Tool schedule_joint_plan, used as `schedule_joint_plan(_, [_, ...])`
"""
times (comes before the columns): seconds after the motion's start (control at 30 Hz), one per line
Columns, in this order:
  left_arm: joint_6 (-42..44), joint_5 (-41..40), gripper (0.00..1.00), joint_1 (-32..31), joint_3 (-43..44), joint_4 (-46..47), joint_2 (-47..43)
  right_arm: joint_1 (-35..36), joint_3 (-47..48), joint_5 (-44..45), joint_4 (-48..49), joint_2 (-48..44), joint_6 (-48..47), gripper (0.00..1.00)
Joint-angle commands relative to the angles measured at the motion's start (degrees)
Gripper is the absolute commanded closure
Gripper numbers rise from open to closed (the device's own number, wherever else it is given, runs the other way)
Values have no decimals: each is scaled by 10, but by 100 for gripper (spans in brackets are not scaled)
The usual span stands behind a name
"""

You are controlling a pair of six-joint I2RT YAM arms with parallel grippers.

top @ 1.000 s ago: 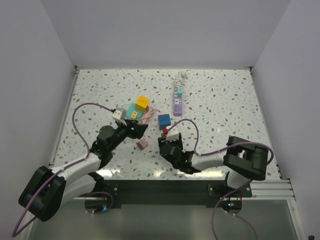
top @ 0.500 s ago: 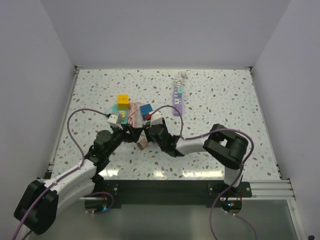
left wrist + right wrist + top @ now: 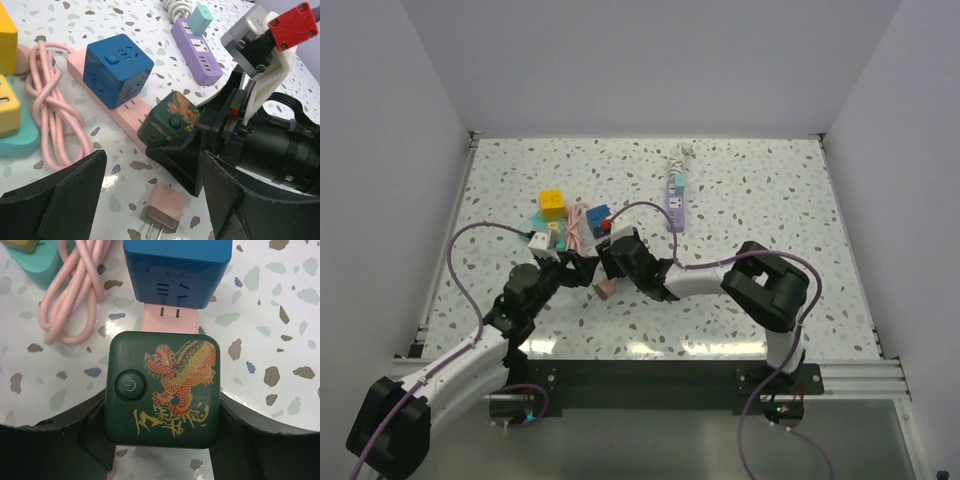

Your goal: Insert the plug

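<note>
A small pink two-pin plug [image 3: 165, 212] lies flat on the table, also seen in the top view [image 3: 605, 288]. My left gripper [image 3: 152, 162] is open and empty, its jaws well above the table. My right gripper [image 3: 162, 407] is shut on a dark green cube adapter [image 3: 162, 390] with a gold dragon. The green cube [image 3: 172, 120] sits over the pink power strip [image 3: 125, 117], right beside a blue cube adapter [image 3: 177, 272] that stands on the same strip. In the top view the two grippers almost touch, left [image 3: 575, 270] and right [image 3: 610, 262].
A coiled pink cable [image 3: 50, 110] lies left of the strip. A yellow cube [image 3: 552, 203] and a teal block [image 3: 545, 222] sit further left. A purple power strip [image 3: 674, 200] with a teal plug [image 3: 201, 16] lies at the back right.
My right gripper has swung left with the green cube onto the pink strip. The strip, blue cube and yellow cube have shifted left. My left gripper has stayed by the pink plug.
</note>
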Motion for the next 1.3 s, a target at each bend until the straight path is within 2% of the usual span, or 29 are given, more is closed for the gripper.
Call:
schedule_joint_plan(0.0, [-7,-3,20,-2,7,-7,-7,24,-18,-135,-1,-70,-7,43])
schedule_joint_plan(0.07, [-7,-4,19,-2,8,-8,-7,24,-37,-140,6,-89,-4,31])
schedule_joint_plan(0.23, [-7,-3,19,-3,11,-14,-9,28,-68,-131,13,-158,-8,25])
schedule_joint_plan(0.3, [-6,-3,19,-2,12,-15,-7,33,-80,-127,7,-175,-16,14])
schedule_joint_plan(0.33, [-6,-3,19,-3,13,-16,-6,37,-84,-124,4,-190,-18,13])
schedule_joint_plan(0.53, [-7,-4,19,-2,14,-20,-5,77,-125,-103,11,-213,-25,11])
schedule_joint_plan(0.73, [-13,0,18,-2,9,-21,-4,110,-156,-101,56,-196,-14,11])
schedule_joint_plan(1.27, [-32,-40,17,1,-6,-33,-4,143,-116,-157,151,-78,-26,11])
